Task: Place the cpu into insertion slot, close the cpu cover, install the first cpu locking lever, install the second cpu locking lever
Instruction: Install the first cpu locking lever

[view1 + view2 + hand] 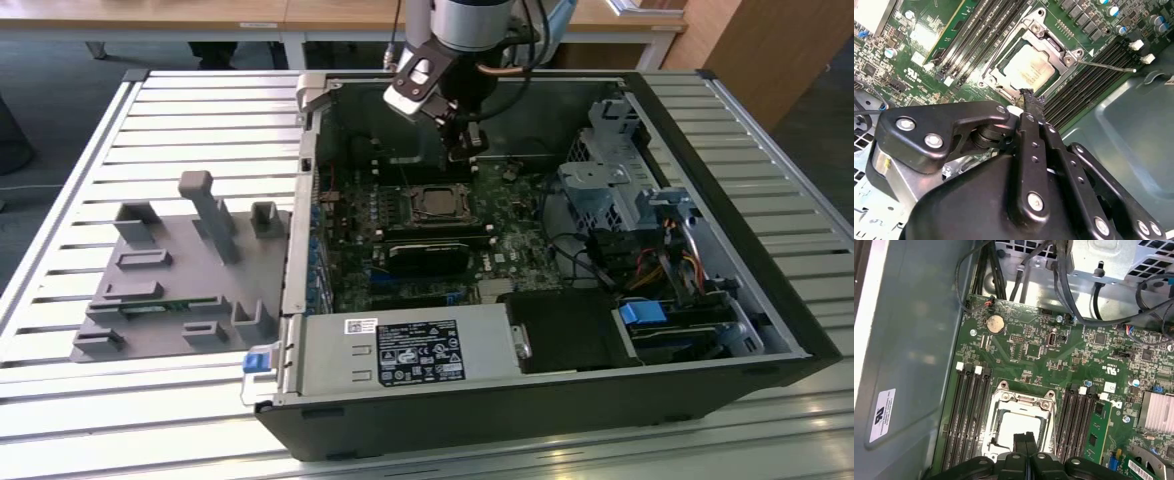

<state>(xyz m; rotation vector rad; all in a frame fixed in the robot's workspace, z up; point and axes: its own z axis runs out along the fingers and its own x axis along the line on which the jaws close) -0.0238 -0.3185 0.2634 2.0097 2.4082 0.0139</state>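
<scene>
In the exterior view the gripper [462,150] hangs inside the open computer case [534,420] on the slatted table [80,150], near the insertion slot [434,190]. In the second wrist view the fingers [1027,102] are pressed together, holding nothing. Just beside them the cpu [1026,67] lies flat, face up, framed by the lowered cpu cover [1046,44]. One locking lever [1104,65] slants out across the memory slots [1094,85]. In the first wrist view the fingertips overlap the cpu's edge.

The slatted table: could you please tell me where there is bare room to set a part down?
Bare slats lie beyond the grey fixture, toward the exterior view's upper left, and below it. Inside the case it is crowded: cables, motherboard and the claw.
</scene>
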